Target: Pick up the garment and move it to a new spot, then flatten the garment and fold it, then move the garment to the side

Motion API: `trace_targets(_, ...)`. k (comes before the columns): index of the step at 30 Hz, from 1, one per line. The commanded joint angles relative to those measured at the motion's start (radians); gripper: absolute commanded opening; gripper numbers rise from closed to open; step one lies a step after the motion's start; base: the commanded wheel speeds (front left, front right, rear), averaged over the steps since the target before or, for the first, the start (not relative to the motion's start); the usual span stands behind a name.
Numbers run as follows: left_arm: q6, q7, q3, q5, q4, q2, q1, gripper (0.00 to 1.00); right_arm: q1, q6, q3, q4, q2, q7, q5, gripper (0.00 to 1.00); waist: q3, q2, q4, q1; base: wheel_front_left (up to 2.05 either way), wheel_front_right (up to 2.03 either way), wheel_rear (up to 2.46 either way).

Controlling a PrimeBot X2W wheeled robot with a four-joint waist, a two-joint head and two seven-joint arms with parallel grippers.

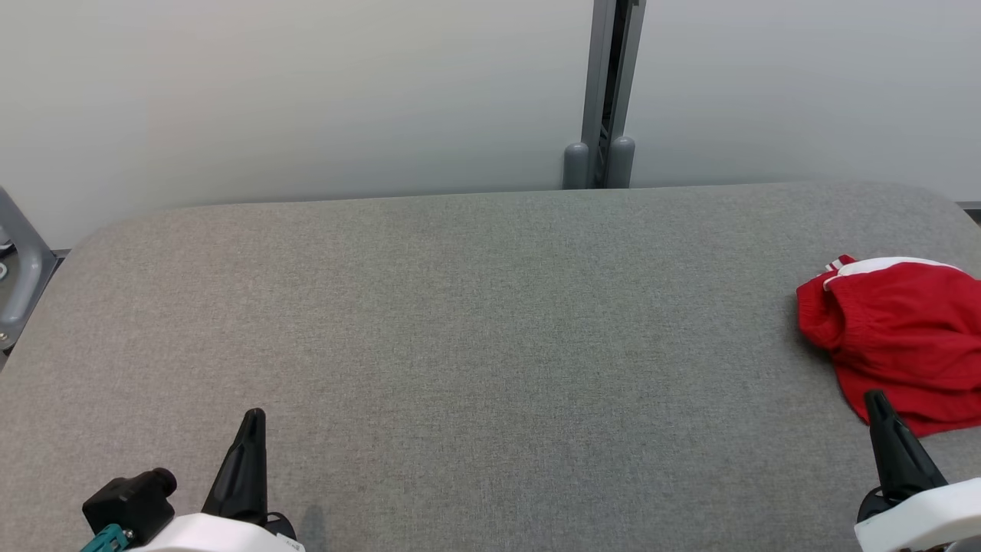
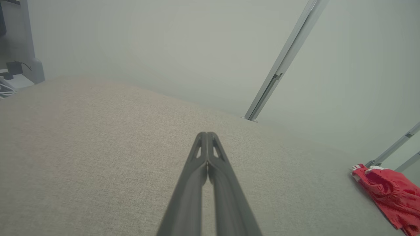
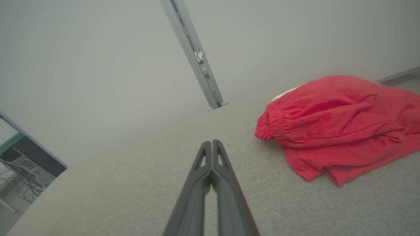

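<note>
Garments counted: one red garment [image 1: 897,337], white-trimmed, is being seen crumpled on the right side of the table [image 1: 490,322].
Grippers counted: two.
Left gripper [image 1: 254,420]: is being held low at the near left, fingers pressed together, nothing gripped.
Right gripper [image 1: 877,400]: is being held near the garment, apart from it, fingers pressed together, nothing gripped.

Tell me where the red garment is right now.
In the head view the red garment lies bunched at the right side of the grey table, just beyond the right gripper. The right wrist view shows it apart from that gripper's fingers.
</note>
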Motion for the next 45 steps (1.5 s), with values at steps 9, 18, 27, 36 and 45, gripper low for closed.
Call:
trace_targets(9,-0.051,-0.015,0.015,-0.120,0.012,-0.023,-0.041,0.00,-0.052,0.000,-0.049,0.031,-0.015,0.051,0.149,0.00,0.002,-0.0001,-0.002,0.0000,0.00,0.00,0.00)
trace_targets(18,-0.093,-0.025,0.019,-0.220,0.032,-0.054,-0.052,0.00,-0.077,0.000,-0.087,0.070,-0.017,0.094,0.274,0.00,0.004,-0.0001,-0.004,0.0000,0.00,0.00,0.00)
trace_targets(27,-0.134,-0.035,0.023,-0.320,0.052,-0.085,-0.063,0.00,-0.102,0.000,-0.125,0.110,-0.020,0.138,0.399,0.00,0.006,-0.0001,-0.006,0.0000,0.00,0.00,0.00)
trace_targets(36,-0.168,-0.043,0.029,-0.402,0.064,-0.111,-0.070,0.00,-0.122,0.000,-0.156,0.142,-0.022,0.174,0.501,0.00,0.008,-0.0001,-0.008,0.0000,0.00,0.00,0.00)
trace_targets(45,-0.199,-0.050,0.034,-0.475,0.076,-0.134,-0.077,0.00,-0.141,0.000,-0.186,0.171,-0.023,0.208,0.594,0.00,0.010,-0.0001,-0.010,0.0000,0.00,0.00,0.00)
